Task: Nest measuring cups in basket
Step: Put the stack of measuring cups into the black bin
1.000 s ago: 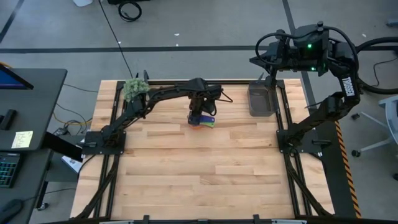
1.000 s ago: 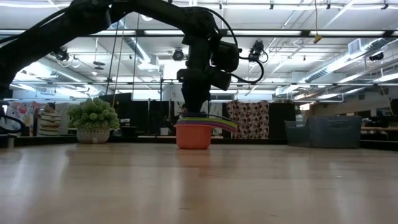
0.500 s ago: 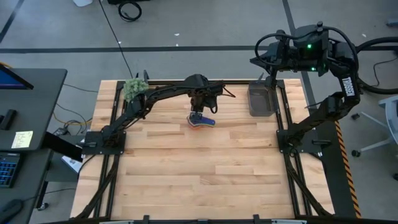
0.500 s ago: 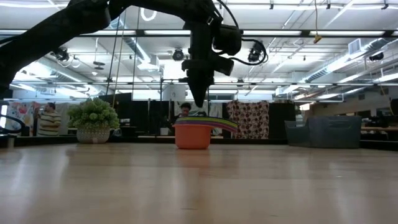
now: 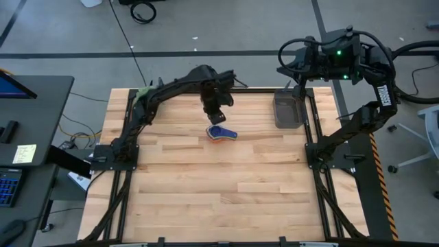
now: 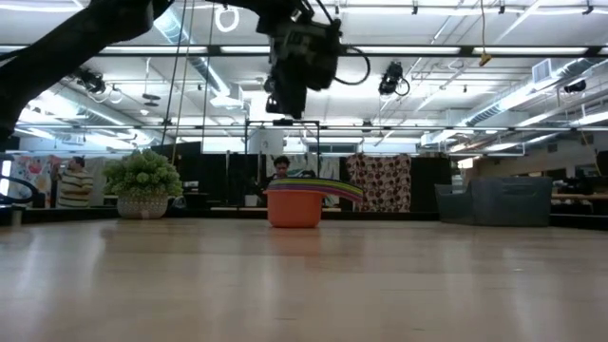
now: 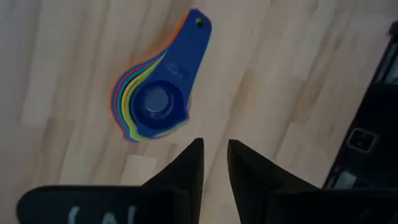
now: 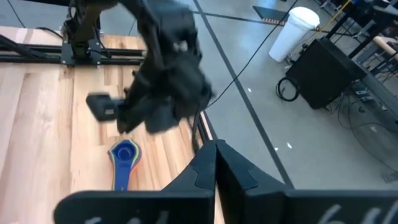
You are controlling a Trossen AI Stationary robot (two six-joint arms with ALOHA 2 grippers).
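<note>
The measuring cups [image 5: 221, 133] are nested in one stack that stands bowl-up on the wooden table, a dark blue cup on top and the handles fanned out [image 7: 155, 102]. In the low view the orange bottom cup [image 6: 297, 204] rests on the tabletop. My left gripper [image 5: 215, 118] hangs above and a little to the far left of the stack, open by a narrow gap [image 7: 214, 149], with nothing between its fingers. The dark grey basket [image 5: 287, 110] sits at the far right. My right gripper [image 8: 216, 146] is shut, raised high at the far right near the basket.
A fuzzy green plant ball [image 6: 142, 185] sits at the far left corner, partly under the left arm in the high view. The basket [image 6: 494, 201] stands to the right of the stack. Bare wood [image 5: 206, 206] fills the near half of the table.
My left gripper has risen straight off the top of the cup stack, rolling about its own axis as it went. The stack has stayed where it was on the table.
</note>
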